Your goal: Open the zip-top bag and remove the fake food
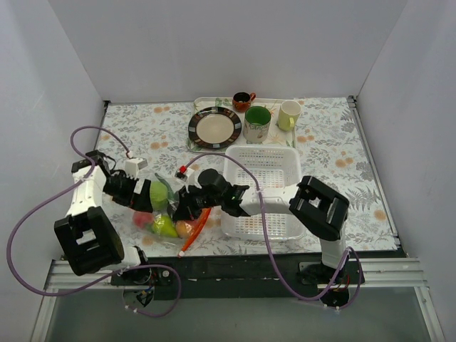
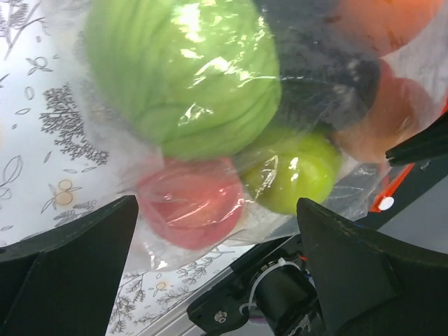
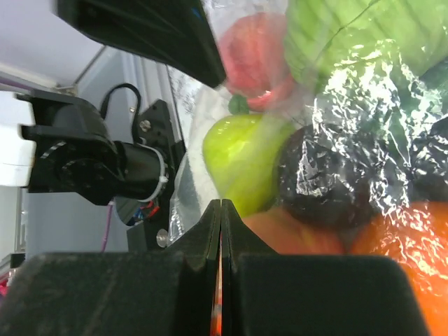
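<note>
The clear zip-top bag [image 1: 165,211] sits on the near left of the table with the fake food inside. Through the plastic I see a green cabbage [image 2: 183,73], a pink-red peach [image 2: 190,203], a yellow-green pear [image 2: 294,171], a dark round piece [image 2: 325,73] and an orange [image 2: 392,105]. My left gripper [image 1: 142,198] is open, its jaws wide apart on the bag's left side [image 2: 215,210], holding nothing. My right gripper [image 1: 182,209] is shut above the bag and its orange-red zip strip [image 1: 197,226], which shows as a thin line between the closed jaws [image 3: 221,204].
A white lattice basket [image 1: 261,165] stands just right of the bag, under the right arm. At the back, a tray holds a plate [image 1: 214,127], a green mug [image 1: 257,123], a pale yellow mug [image 1: 288,114] and a small dark cup [image 1: 243,100]. The table's near edge [image 1: 235,249] is close in front of the bag.
</note>
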Controlling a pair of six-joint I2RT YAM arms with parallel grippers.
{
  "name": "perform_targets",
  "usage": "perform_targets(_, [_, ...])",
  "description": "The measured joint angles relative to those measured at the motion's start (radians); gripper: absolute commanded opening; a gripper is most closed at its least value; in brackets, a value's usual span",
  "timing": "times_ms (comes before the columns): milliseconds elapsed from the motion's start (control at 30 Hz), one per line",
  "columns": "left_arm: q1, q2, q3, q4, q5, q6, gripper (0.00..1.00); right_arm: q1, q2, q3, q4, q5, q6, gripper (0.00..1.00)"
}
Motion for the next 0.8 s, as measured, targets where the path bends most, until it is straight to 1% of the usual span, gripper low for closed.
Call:
perform_targets(67, [0.006, -0.011, 0.010, -0.010, -0.007, -0.011, 0.98, 0.000, 0.004, -0.002, -0.018, 0.006, -0.003, 0.01])
perform_targets(167, [0.034, -0.025, 0.004, 0.031, -0.076, -0.016, 0.98, 0.000, -0.010, -0.038, -0.030, 0.022, -0.018, 0.01])
perform_targets(300, [0.070, -0.057, -0.064, 0.136, -0.190, -0.025, 0.98, 0.000, -0.113, -0.134, -0.037, 0.047, -0.032, 0.03])
perform_targets(433, [0.074, -0.102, -0.106, 0.190, -0.197, -0.069, 0.98, 0.000, -0.246, -0.200, -0.026, 0.060, -0.043, 0.08])
perform_targets(600, [0.074, -0.113, -0.123, 0.269, -0.194, -0.105, 0.98, 0.011, -0.399, -0.280, 0.003, 0.061, -0.059, 0.09])
perform_targets(700, [0.074, -0.113, -0.136, 0.345, -0.200, -0.109, 0.98, 0.027, -0.449, -0.327, -0.002, 0.074, -0.074, 0.10])
perform_targets(800, [0.074, -0.119, -0.168, 0.427, -0.229, -0.103, 0.98, 0.041, -0.461, -0.375, -0.016, 0.100, -0.080, 0.10])
